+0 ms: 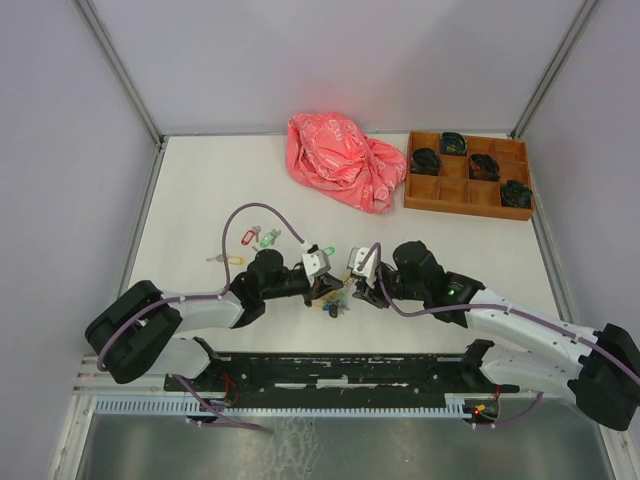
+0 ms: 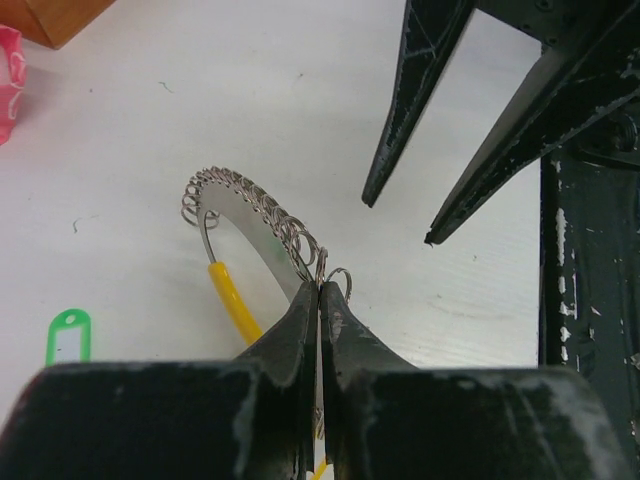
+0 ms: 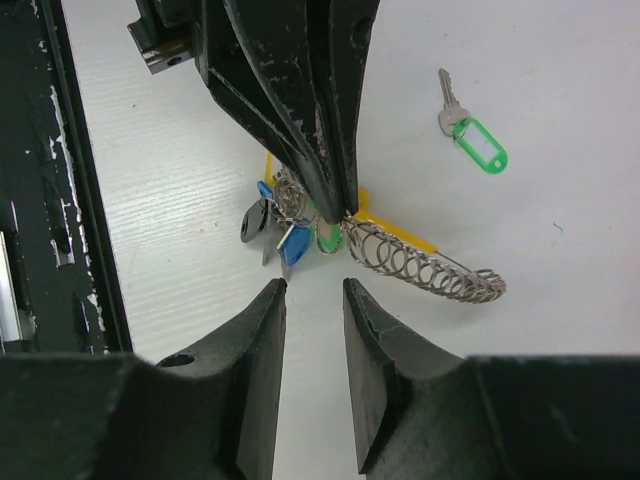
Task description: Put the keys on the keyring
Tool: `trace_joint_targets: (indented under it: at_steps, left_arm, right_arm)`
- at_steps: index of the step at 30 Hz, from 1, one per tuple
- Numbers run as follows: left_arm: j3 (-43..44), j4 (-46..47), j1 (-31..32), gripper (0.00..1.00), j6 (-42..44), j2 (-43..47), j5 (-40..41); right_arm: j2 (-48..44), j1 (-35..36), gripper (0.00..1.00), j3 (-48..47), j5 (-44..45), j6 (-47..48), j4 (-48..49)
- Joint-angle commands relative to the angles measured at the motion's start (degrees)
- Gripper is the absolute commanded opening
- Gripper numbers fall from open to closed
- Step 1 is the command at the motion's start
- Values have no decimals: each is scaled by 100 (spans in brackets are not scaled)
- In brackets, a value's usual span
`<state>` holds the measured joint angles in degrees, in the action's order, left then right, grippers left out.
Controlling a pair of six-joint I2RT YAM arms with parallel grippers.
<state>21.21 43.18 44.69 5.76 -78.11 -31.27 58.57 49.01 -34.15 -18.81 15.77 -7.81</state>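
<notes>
The keyring (image 3: 420, 262), a loop of silvery coils with a yellow band (image 2: 235, 300), is held up above the white table between both arms (image 1: 336, 300). My left gripper (image 2: 320, 285) is shut on the keyring's coil end; it also shows in the right wrist view (image 3: 335, 212). A blue-tagged key (image 3: 293, 240), a green tag (image 3: 328, 237) and a dark key (image 3: 253, 220) hang bunched on the ring at the left gripper's tips. My right gripper (image 3: 314, 285) is open and empty, just short of that bunch. Loose keys lie apart: green-tagged (image 3: 480, 145), red (image 1: 250, 237), green (image 1: 268, 238), yellow (image 1: 232, 260).
A crumpled pink bag (image 1: 345, 160) lies at the back centre. A wooden compartment tray (image 1: 465, 208) with small black bundles stands at the back right. The two grippers (image 1: 345, 288) are close together at the near middle of the table.
</notes>
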Motion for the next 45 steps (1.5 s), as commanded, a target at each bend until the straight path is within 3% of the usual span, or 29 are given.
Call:
trace_joint_targets:
  at_steps: [1,7,15,27,32,45]
  left_arm:
    - [-70,390,5,3,224,319,314]
    - [-74,286,14,3,323,392,252]
    - [-12,156,18,3,363,379,137]
    - [50,31,40,3,408,311,0]
    - [54,-2,45,3,414,348,-61]
    - [162,-152,54,3,331,309,-39]
  right_arm:
    - [93,12,36,74,12,-257,755]
    - [233,11,29,371,75,-43,1573]
    - [314,4,27,594,-109,283,2057]
    - [706,3,23,353,-254,523,1917]
    - [824,3,15,328,-258,534,1995]
    - [1004,3,15,70,-583,565,1785]
